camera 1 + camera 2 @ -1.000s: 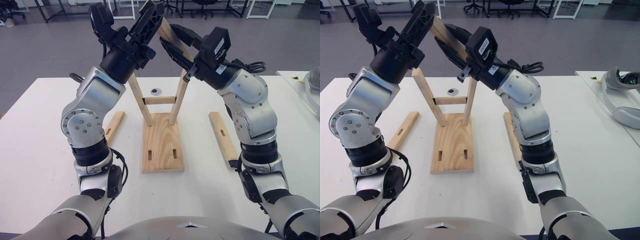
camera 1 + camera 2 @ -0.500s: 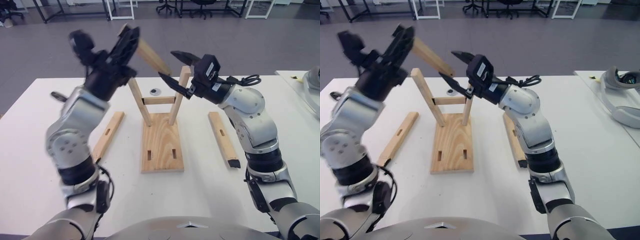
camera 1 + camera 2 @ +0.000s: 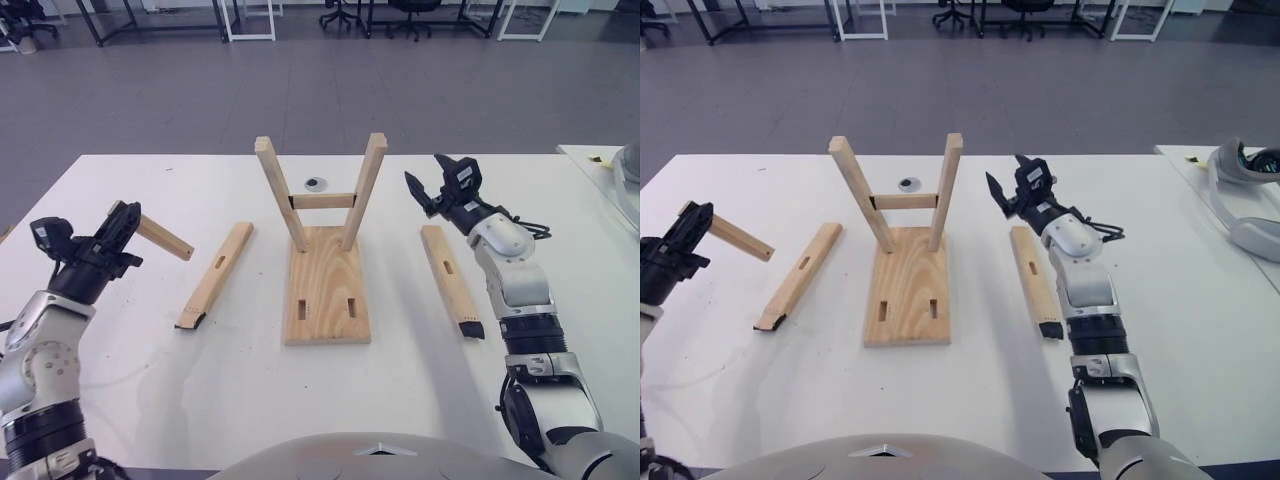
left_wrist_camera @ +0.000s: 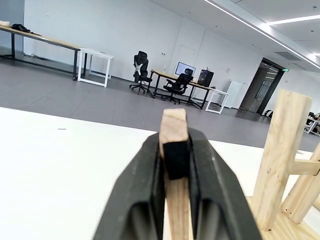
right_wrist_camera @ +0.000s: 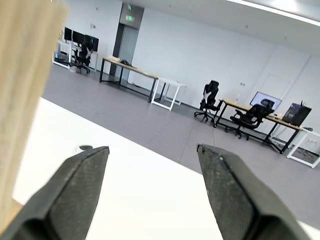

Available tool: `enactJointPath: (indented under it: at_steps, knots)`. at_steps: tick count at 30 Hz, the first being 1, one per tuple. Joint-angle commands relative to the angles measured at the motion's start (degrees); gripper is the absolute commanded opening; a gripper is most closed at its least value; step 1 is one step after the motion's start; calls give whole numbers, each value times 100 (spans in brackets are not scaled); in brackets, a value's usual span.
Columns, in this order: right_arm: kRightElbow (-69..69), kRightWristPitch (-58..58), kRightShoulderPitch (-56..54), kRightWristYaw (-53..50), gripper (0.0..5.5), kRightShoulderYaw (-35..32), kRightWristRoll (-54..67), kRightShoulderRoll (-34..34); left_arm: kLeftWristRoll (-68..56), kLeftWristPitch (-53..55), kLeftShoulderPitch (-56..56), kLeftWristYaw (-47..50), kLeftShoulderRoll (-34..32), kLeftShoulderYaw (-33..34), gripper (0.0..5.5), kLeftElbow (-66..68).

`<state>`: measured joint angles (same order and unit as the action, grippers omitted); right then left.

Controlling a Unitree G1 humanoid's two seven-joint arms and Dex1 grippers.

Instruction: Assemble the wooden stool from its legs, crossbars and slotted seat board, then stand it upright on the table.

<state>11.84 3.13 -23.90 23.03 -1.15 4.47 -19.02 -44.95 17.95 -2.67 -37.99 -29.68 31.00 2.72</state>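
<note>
The slotted seat board point(image 3: 325, 290) lies flat at the table's centre. Two legs point(image 3: 278, 190) stand in its far slots, joined by a crossbar point(image 3: 322, 200). My left gripper point(image 3: 122, 222) is low at the far left of the table, shut on a short wooden crossbar point(image 3: 162, 238) that points toward the board; the bar point(image 4: 174, 132) is clamped between the black fingers point(image 4: 142, 175). My right gripper point(image 3: 428, 180) hovers open to the right of the standing legs, holding nothing. Two loose slotted legs lie flat, one left point(image 3: 215, 273) and one right point(image 3: 450, 278) of the board.
A small round black fitting point(image 3: 314, 183) sits in the table behind the leg frame. A white headset point(image 3: 1245, 195) rests on a neighbouring table at the far right. The table's near half in front of the board is bare white surface.
Both arms came down from above the leg frame. The left swung out to the far left with the crossbar still in its grip. The right drew back to the right, fingers open.
</note>
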Motion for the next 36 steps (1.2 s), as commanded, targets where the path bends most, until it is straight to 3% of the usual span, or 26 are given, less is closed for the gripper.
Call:
enactJointPath:
  at_steps: [1,6,16,36]
  knots:
    - [486,-241,147,-168,326,-26,-141,33,587,-529,-428,-184,239,-505,41,681]
    - [635,-359,249,-256,326,12,-219,82,987,-860,-437,-134,381,-729,41,947]
    - [782,-485,185,-261,326,112,-338,154,844,-500,151,349,555,-613,41,-103]
    - [880,-561,117,-309,326,145,-335,212,988,-599,74,432,669,-623,41,201]
